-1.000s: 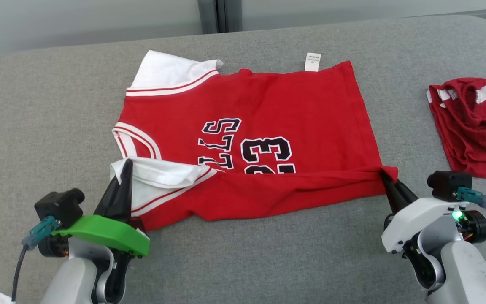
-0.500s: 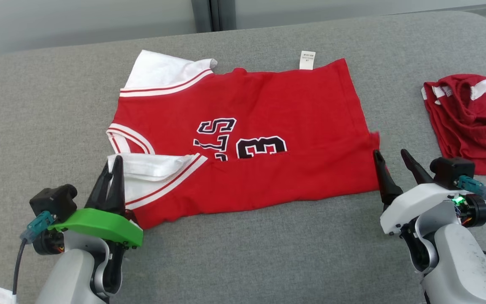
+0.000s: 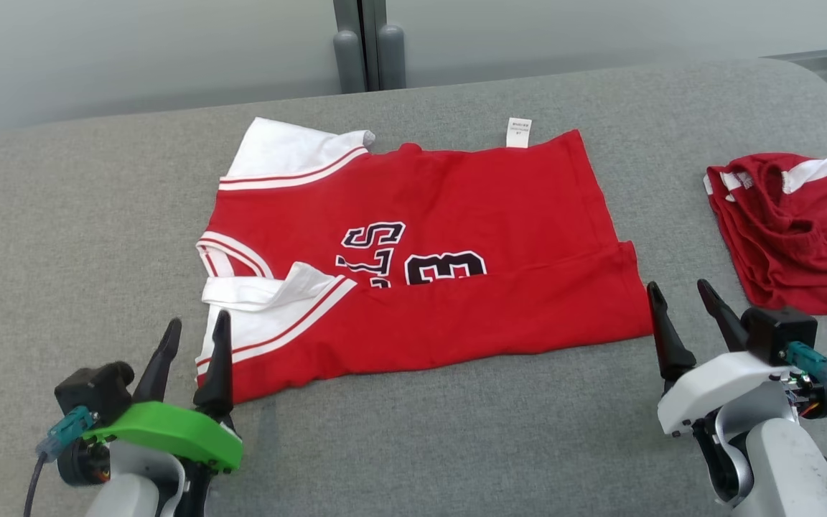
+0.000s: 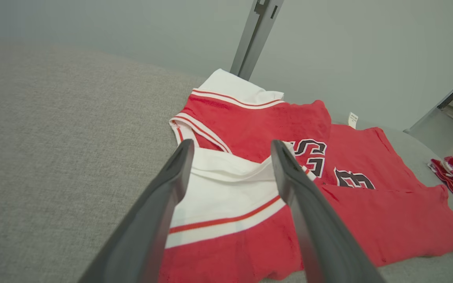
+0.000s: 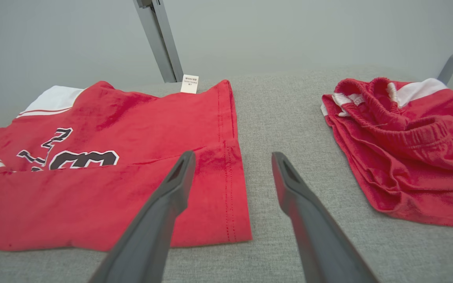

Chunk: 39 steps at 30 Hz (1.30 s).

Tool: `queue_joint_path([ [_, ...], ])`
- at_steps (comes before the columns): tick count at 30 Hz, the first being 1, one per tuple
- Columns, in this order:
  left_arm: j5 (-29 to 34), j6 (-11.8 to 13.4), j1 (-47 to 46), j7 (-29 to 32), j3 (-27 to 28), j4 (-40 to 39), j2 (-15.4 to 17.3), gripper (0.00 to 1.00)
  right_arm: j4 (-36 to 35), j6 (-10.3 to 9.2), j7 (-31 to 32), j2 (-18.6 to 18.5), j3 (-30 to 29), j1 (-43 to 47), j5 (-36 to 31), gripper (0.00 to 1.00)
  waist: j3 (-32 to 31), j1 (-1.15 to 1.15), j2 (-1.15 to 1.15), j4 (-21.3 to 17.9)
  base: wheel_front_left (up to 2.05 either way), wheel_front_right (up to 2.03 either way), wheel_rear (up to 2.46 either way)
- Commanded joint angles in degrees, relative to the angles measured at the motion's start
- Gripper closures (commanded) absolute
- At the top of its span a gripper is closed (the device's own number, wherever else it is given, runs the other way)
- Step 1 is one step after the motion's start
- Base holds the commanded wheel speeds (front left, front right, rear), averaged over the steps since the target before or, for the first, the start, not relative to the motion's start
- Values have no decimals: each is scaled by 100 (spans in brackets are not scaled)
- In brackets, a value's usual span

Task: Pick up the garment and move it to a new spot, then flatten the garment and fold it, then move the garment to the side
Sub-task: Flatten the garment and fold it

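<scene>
The garment (image 3: 456, 215) is a red jersey with white sleeves and black lettering, spread on the grey cushion with its near long edge folded up over the number. My left gripper (image 3: 194, 329) stands open just off the near white sleeve corner (image 4: 226, 188), nothing between its fingers. My right gripper (image 3: 679, 291) is open beside the folded hem corner (image 5: 226, 184), touching nothing. The jersey (image 4: 328, 188) lies free of both grippers, and a white label (image 5: 189, 83) sticks out at its far hem.
A second crumpled red garment with white bands (image 3: 787, 222) lies on the cushion at the right, close to my right gripper (image 5: 230, 157). The grey cushion (image 3: 83, 237) runs bare to the left and along the near side. A wall with a grey post (image 3: 363, 43) stands behind.
Both grippers opened and let go of the jersey's near edge, then the left drew back a little and the right rose slightly. The folded edge now rests over the lower half of the number. The camera tilted slightly.
</scene>
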Motion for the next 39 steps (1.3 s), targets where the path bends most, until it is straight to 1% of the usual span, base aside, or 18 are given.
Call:
queue_joint_path([
  [1,-97,73,175,126,51,-36,72,0,-43,-10,-46,-20,-1,128,-64,0,-120,0,0,29,0,0,0],
  [4,-426,238,483,632,129,-51,68,0,-76,-9,-20,-21,15,259,-150,0,-179,0,0,59,0,0,0],
  [6,-609,335,631,960,157,-100,59,0,-73,-9,-2,-18,63,322,-66,0,-177,0,0,74,0,0,0],
  [11,-1044,489,851,1488,250,-256,-52,0,-41,-10,20,-21,132,330,0,0,-105,0,0,75,0,0,0],
  [15,-1286,530,833,1658,311,-246,-158,0,-14,-10,42,-21,164,224,-22,0,-3,0,0,25,0,0,0],
  [19,-1430,631,667,1732,391,-82,-228,0,-23,-10,64,-20,161,161,-68,0,102,0,0,-54,0,0,0],
  [26,-1528,570,429,1668,457,143,-319,0,-58,-10,137,-22,103,70,-109,0,260,0,0,-161,0,0,0],
  [27,-1539,543,389,1650,457,172,-330,5,-36,-10,140,-20,94,53,-118,0,277,0,0,-167,0,0,0],
  [28,-1541,523,356,1618,458,190,-336,74,-7,-10,151,-21,80,30,-123,0,294,0,0,-172,0,0,0],
  [29,-1500,525,329,1579,455,205,-324,95,14,-9,160,-21,69,8,-131,0,307,0,0,-175,0,0,0],
  [30,-1439,508,302,1536,431,221,-308,100,52,-9,171,-20,62,-28,-132,0,320,0,0,-176,0,0,0],
  [33,-1355,463,207,1376,421,224,-291,100,258,-10,265,-21,19,-131,-94,0,348,0,0,-158,0,0,0],
  [39,-1156,420,80,1110,365,20,-212,100,871,-10,370,-17,-110,-450,-287,0,381,0,0,-20,0,0,0],
])
